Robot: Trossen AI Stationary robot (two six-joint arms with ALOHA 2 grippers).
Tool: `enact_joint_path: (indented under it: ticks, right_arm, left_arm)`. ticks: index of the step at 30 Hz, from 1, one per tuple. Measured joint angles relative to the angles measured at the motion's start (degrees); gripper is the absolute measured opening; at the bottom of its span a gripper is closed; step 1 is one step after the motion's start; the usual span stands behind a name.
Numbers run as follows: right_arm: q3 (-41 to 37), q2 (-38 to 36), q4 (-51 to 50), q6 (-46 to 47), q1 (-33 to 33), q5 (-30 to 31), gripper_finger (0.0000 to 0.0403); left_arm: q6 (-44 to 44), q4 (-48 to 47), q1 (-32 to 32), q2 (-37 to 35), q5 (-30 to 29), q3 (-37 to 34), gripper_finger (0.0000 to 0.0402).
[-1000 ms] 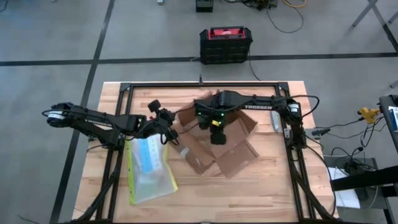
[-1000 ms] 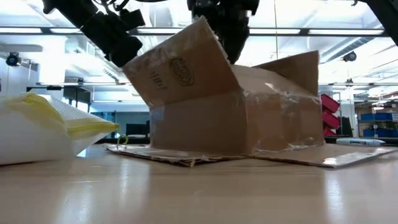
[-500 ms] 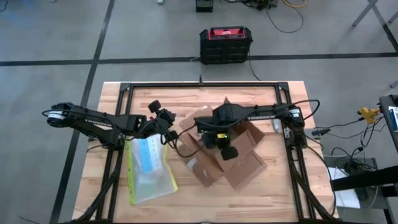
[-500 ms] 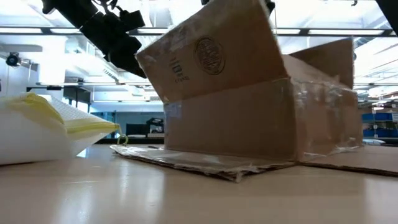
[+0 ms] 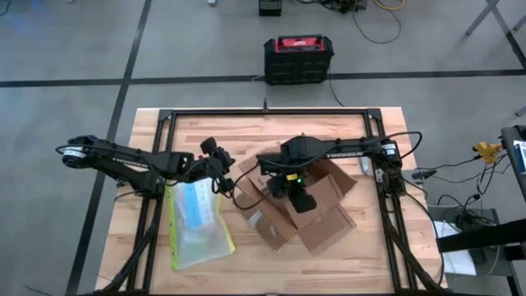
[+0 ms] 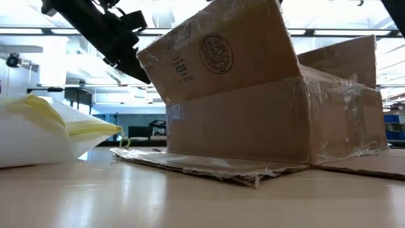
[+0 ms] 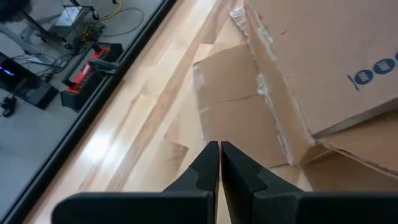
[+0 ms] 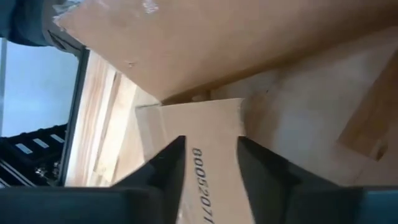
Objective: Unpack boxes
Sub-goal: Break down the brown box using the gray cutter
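The brown cardboard box [image 5: 300, 205] lies in the middle of the table with its flaps spread and clear tape on its seams. In the low view one flap [image 6: 215, 50] stands slanting up. My right gripper [image 5: 301, 200] hangs over the box, open, pointing steeply down. A printed flap [image 8: 208, 134] shows face-on beyond its fingers. My left gripper [image 7: 219, 146] is shut at the box's left side, above a flap lying on the wood [image 7: 236, 118]. The clear pouch [image 5: 196, 222] with a yellow-green edge lies left of the box.
A black-and-red case [image 5: 298, 57] stands on the floor beyond the far edge. Black frame rails [image 5: 263, 113] run along the table's far and side edges. Wood shows between the box and the near edge [image 5: 271, 267].
My right gripper has gone toward the near edge and a little to the right. The box has slid the same way and turned, so it stands closer and larger in the low view, with its raised flap still up.
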Motion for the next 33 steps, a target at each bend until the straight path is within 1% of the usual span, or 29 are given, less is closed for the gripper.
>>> enact_joint_path:
  ticks: [4, 7, 10, 13, 17, 20, 23, 26, 27, 30, 31, 33]
  right_arm:
    - [-0.9, 0.4, 0.2, -1.2, -1.1, 0.1, 0.021]
    - [-2.6, 0.8, 0.3, -2.1, -1.3, 0.5, 0.0239]
    - [-4.7, 0.8, 0.2, -3.5, -1.1, 0.5, 0.025]
    - [-6.1, 0.8, 0.3, -4.0, -0.9, 0.6, 0.0245]
    - [-6.5, 0.7, 0.2, -3.6, -0.5, 0.0, 0.0212]
    - [-6.6, 0.7, 0.2, -3.6, 0.4, 0.0, 0.0172]
    - [-7.1, 0.8, 0.1, -4.2, 1.4, 0.0, 0.0108]
    - [-7.2, 1.4, -1.6, -4.2, 1.7, -1.1, 0.0027]
    - [-7.2, 1.4, -1.9, -4.1, 1.7, -1.6, 0.0015]
    - [-6.5, 0.9, -1.9, -1.4, 1.8, -0.6, 0.001]
    - [-6.1, 0.5, -1.9, -0.9, 2.0, 0.3, 0.0006]
    - [-4.6, -0.5, -1.9, 0.1, 2.5, 4.5, 0.0003]
  left_arm:
    - [-0.4, 0.0, -0.7, 0.0, 0.0, 0.0, 0.0]
    - [-1.1, -1.7, -0.9, 0.0, 0.0, 0.0, 0.0]
    - [-2.3, -4.1, -0.9, 0.0, -0.1, 0.0, 0.0]
    - [-3.2, -5.0, -0.9, 0.0, -0.1, 0.0, 0.0]
    - [-3.2, -5.0, -0.9, 0.0, -0.1, 0.0, 0.0]
    - [-3.6, -4.3, -0.9, 0.0, -0.1, 0.0, 0.0]
    - [-4.0, -2.6, -0.9, -0.4, 0.3, 0.2, 0.0]
    - [-3.2, -0.1, -0.9, -1.6, 0.3, 0.6, 0.0]
    - [-2.5, 0.3, -0.9, -2.2, 0.3, 0.6, 0.0]
    - [-1.5, 0.5, -0.9, -3.9, 0.3, 0.6, 0.0]
    - [-1.4, 0.5, -0.9, -4.7, 0.3, 0.6, 0.0]
    - [-1.0, 0.3, -0.9, -6.3, 0.3, 0.6, 0.0]
